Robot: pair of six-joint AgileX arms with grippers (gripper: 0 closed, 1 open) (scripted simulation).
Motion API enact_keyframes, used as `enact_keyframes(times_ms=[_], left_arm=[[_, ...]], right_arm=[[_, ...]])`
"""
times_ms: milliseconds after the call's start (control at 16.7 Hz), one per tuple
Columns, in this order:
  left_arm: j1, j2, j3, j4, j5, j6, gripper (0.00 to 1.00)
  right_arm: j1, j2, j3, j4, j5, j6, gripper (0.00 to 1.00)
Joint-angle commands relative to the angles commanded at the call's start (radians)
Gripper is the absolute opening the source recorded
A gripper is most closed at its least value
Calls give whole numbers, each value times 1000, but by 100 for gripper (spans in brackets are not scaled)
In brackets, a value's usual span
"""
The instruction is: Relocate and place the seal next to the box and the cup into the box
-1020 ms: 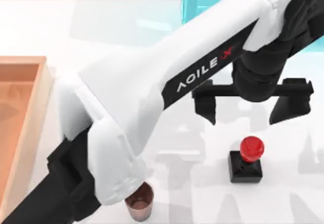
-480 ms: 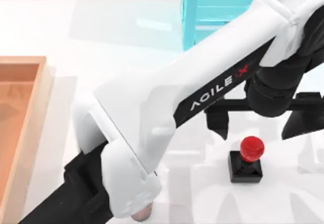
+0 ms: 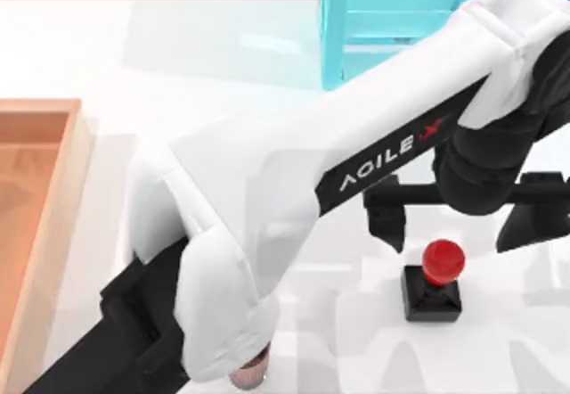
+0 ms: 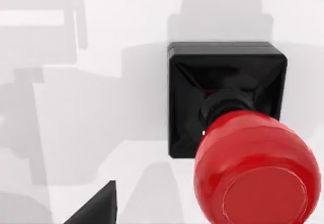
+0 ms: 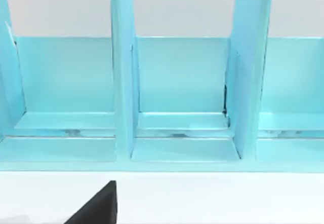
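Note:
The seal (image 3: 434,291), a black square base with a glossy red knob, stands upright on the white table at the right. My left gripper (image 3: 451,233) hangs open just behind and above the knob, one finger to each side, touching nothing. The left wrist view looks straight down on the seal (image 4: 228,97), with one dark fingertip (image 4: 96,211) at the frame's edge. The brown cup (image 3: 249,377) is almost wholly hidden under my left arm at the front edge. The wooden box (image 3: 61,207) lies at the far left. My right gripper's fingertip (image 5: 96,206) shows in the right wrist view, facing the shelf.
A translucent cyan shelf unit (image 3: 392,11) stands at the back right, its compartments (image 5: 179,77) seen close in the right wrist view. My left arm's white body (image 3: 294,198) spans the table diagonally from the front left.
My left arm has swung to the right and forward, bringing its open gripper from farther behind the seal to just behind and above the knob. Its elbow now covers most of the cup.

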Motion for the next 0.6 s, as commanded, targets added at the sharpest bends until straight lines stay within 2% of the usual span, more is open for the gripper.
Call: enact_keyframes(times_ms=[360, 600], left_arm=[[-1, -87, -363, 255, -1, -2, 100], [-3, -109, -449, 330, -2, -4, 100]], right_arm=[[0, 0, 0, 0, 0, 0, 100], [0, 0, 0, 0, 0, 0, 100]])
